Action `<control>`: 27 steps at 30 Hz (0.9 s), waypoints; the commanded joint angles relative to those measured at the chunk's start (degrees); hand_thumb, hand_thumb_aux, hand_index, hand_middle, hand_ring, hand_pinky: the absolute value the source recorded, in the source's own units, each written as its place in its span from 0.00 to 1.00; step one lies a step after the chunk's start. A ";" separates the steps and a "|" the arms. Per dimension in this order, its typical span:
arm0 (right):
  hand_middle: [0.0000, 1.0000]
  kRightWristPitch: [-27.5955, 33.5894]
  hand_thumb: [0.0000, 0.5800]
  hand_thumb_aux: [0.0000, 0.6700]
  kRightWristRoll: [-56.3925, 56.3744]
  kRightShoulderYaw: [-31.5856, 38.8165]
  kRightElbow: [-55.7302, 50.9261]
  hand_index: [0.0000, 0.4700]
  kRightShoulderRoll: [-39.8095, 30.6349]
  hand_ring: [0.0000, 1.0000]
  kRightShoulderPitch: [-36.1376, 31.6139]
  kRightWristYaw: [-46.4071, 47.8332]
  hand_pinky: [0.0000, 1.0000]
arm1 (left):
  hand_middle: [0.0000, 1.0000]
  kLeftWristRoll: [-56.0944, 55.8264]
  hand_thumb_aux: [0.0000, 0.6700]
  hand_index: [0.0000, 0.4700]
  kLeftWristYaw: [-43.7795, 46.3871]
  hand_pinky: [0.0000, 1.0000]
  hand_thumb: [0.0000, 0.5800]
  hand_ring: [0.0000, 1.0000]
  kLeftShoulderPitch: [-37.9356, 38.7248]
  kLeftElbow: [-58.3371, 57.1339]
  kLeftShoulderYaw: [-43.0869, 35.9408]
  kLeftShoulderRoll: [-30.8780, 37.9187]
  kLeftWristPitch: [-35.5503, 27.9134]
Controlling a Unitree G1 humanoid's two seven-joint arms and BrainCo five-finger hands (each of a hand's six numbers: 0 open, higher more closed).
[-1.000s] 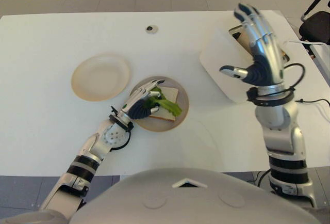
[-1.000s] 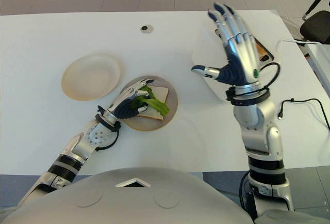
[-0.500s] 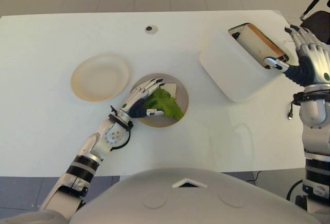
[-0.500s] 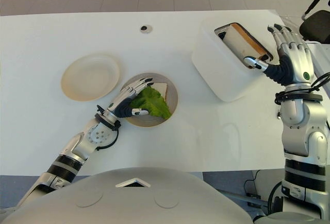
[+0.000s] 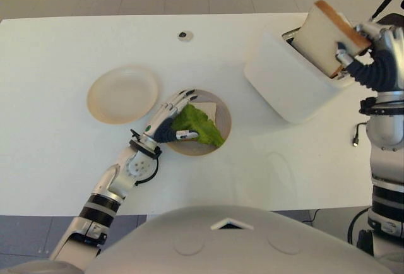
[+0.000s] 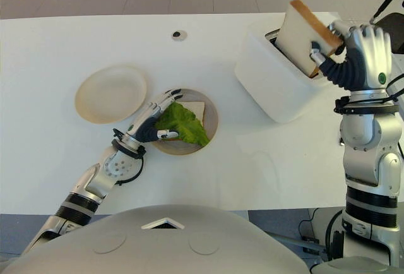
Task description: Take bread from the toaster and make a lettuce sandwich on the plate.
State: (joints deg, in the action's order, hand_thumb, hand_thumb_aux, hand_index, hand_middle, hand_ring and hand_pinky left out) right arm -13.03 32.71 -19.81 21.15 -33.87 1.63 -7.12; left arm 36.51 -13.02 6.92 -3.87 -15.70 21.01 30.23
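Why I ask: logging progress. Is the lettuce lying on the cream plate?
No, the lettuce lies on a bread slice on the brown plate, beside the cream plate.

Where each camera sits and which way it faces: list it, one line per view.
Left eye view: on the head, facing forward and down at the table; shows both arms, left hand by the lettuce, right hand gripping the bread slice over the toaster.
Right eye view: beside it, slightly rightward, same aim, same arms.
Shared: the whole tabletop scene.

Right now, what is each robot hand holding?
Left hand: open, holding nothing, raised by the lettuce.
Right hand: closed on the bread slice at the toaster.
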 commanded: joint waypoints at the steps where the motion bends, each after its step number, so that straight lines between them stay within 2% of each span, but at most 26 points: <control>1: 1.00 -3.18 1.00 1.00 -7.54 2.07 5.54 1.00 2.55 1.00 -3.32 1.07 1.00 | 0.00 -1.57 0.00 0.00 -5.39 0.00 0.00 0.00 0.64 3.39 4.03 -1.59 2.56; 3: 1.00 -2.96 1.00 1.00 -14.42 6.47 7.81 1.00 4.39 1.00 -3.69 5.27 1.00 | 0.00 -2.41 0.00 0.00 -8.30 0.00 0.00 0.00 1.26 4.92 6.66 -2.08 4.44; 5: 1.00 -1.28 1.00 1.00 -22.59 14.36 8.42 1.00 6.86 1.00 -3.47 11.63 1.00 | 0.00 -2.87 0.00 0.00 -11.08 0.00 0.00 0.00 2.10 6.05 9.17 -2.50 6.48; 8: 1.00 1.67 1.00 1.00 -30.52 24.17 4.65 1.00 10.20 1.00 -3.55 19.90 1.00 | 0.00 -3.14 0.00 0.00 -14.31 0.00 0.00 0.00 3.47 7.58 12.37 -3.37 8.86; 12: 1.00 2.95 1.00 1.00 -32.95 33.74 -9.40 1.00 15.22 1.00 -4.96 27.59 1.00 | 0.00 -3.58 0.00 0.00 -18.30 0.00 0.00 0.00 4.87 9.19 17.45 -4.96 10.58; 16: 1.00 1.20 1.00 1.00 -29.90 37.39 -21.10 1.00 18.21 1.00 -5.91 28.23 1.00 | 0.00 -2.24 0.00 0.00 -17.71 0.00 0.00 0.00 4.61 8.70 17.45 -4.96 12.04; 21: 1.00 -2.10 1.00 1.00 -22.31 38.49 -32.14 1.00 17.65 1.00 -7.76 25.08 1.00 | 0.00 0.08 0.00 0.00 -5.92 0.00 0.00 0.00 3.89 7.76 8.08 -2.89 11.76; 25: 1.00 -3.58 1.00 1.00 -20.14 36.98 -33.71 1.00 17.39 1.00 -8.37 22.92 1.00 | 0.00 2.79 0.00 0.00 7.18 0.00 0.00 0.00 4.99 4.10 -0.78 2.15 11.11; 26: 1.00 -3.74 1.00 1.00 -19.74 36.92 -33.83 1.00 17.44 1.00 -8.52 22.75 1.00 | 0.00 3.76 0.07 0.07 11.14 0.00 0.14 0.00 5.10 1.51 -2.89 3.97 10.18; 27: 1.00 -3.88 1.00 1.00 -19.43 37.00 -34.07 1.00 17.58 1.00 -8.73 22.62 1.00 | 0.00 4.96 0.08 0.08 13.65 0.00 0.15 0.00 4.80 -0.96 -4.24 5.19 8.86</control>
State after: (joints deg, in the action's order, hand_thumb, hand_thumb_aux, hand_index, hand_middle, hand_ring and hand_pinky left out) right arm -17.05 12.23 17.47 -12.09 -15.84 -6.56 15.84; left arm 38.94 -4.59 11.54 -0.51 -17.22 23.65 41.53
